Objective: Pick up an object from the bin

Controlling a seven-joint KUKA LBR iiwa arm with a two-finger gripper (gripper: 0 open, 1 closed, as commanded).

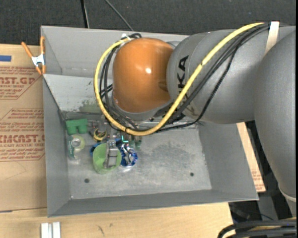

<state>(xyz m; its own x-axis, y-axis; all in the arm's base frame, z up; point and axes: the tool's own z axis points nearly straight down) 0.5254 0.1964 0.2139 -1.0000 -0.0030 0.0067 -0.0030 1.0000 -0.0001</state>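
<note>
The grey arm (228, 78) comes in from three o'clock and covers much of the grey metal bin (54, 98). Its orange cover (139, 76) (a rounded dome, ringed by black and yellow cables (139, 131)) sits over the bin's upper middle. Below it the gripper (113, 152) is down at the floor, toward eight o'clock from the bin's centre, among a few small things. Whether it is clenched or released I cannot tell. It stands over a light green rounded thing (99, 161), which spreads toward its eight o'clock. A blue and white crumpled thing (129, 158) lies just beside it at four o'clock. A green block (77, 126) lies at ten o'clock from the gripper, with a clear ring-shaped thing (77, 144) at the block's six o'clock. A small yellowish piece (98, 132) lies between the block and the gripper.
</note>
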